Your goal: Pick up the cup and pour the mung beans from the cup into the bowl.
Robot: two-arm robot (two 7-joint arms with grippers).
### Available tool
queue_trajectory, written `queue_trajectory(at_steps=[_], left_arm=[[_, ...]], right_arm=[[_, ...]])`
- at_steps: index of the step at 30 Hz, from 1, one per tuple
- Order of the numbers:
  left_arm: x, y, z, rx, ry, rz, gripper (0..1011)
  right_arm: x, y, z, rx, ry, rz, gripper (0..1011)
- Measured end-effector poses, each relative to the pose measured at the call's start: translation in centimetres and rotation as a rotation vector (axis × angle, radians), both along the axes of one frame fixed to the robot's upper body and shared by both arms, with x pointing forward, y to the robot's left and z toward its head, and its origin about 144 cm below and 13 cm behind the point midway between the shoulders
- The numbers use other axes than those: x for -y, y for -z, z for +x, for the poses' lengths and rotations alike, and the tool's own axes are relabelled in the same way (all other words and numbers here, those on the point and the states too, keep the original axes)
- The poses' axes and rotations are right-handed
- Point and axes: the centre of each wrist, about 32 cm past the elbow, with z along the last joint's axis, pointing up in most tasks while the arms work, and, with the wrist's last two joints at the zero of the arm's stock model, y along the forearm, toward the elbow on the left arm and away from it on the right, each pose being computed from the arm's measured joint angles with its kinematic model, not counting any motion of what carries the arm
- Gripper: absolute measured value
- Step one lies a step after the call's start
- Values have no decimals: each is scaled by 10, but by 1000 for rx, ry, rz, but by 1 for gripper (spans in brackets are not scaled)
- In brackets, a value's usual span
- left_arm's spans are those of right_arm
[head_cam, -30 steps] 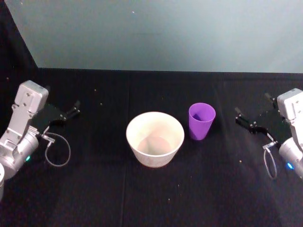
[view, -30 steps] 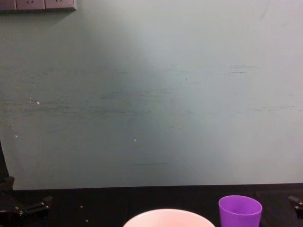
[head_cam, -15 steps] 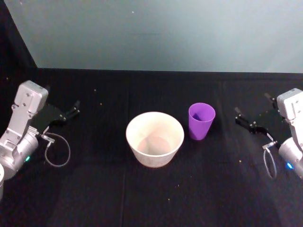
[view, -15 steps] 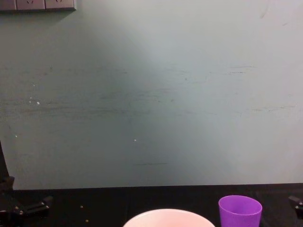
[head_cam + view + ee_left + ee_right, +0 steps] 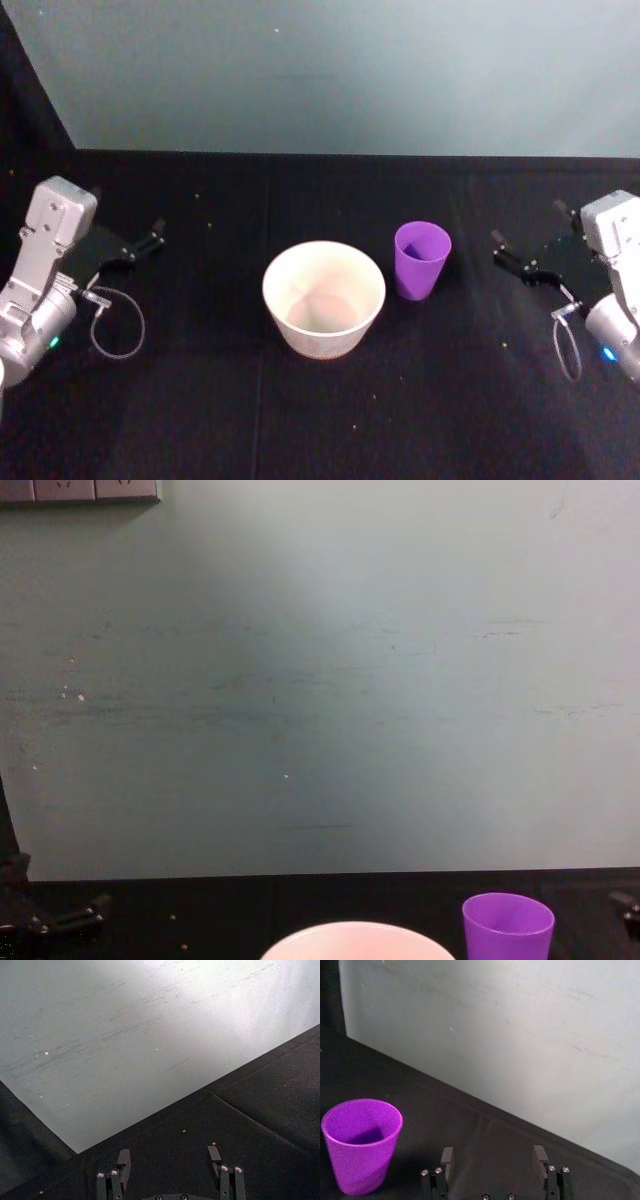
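Black cloth covers the tabletop (image 5: pixel 200 420), which runs back to a pale grey-green wall (image 5: pixel 350 70).

Two silver-grey arms lie low at its outer edges, both aimed inward at the middle. The left arm (image 5: pixel 45 270) rests at the robot's left edge with its wrist block tilted up and a thin cable loop (image 5: pixel 115 335) hanging below it. The right arm (image 5: pixel 615 290) mirrors it at the right edge, with a similar loop at its wrist.

Midway between the arms stands the bowl (image 5: pixel 322 345), upright, wide and pale pinkish-white. Just beside it, on the robot's right and a little further back, the purple cup (image 5: pixel 421 260) stands upright on the cloth, a narrow gap between the two. The cup's inside is partly in shadow, so what it holds cannot be made out.

The right pincer (image 5: pixel 493 1151) hovers near the cup without touching it, its black fingers spread apart and holding nothing. The left pincer (image 5: pixel 169 1152) is well away from the bowl, its fingers likewise spread and bare.

Small pale specks (image 5: pixel 183 1131) lie scattered over the cloth.
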Motion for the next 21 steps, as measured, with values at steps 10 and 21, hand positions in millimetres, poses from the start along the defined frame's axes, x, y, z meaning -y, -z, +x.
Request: queue_trajectory(at_steps=[10, 21], left_arm=[[0, 0, 0, 0, 0, 0, 1000], [0, 0, 0, 0, 0, 0, 1000]], right_arm=[[11, 3, -21, 20, -131, 77, 1004], [20, 22, -33, -56, -285, 168, 1004]])
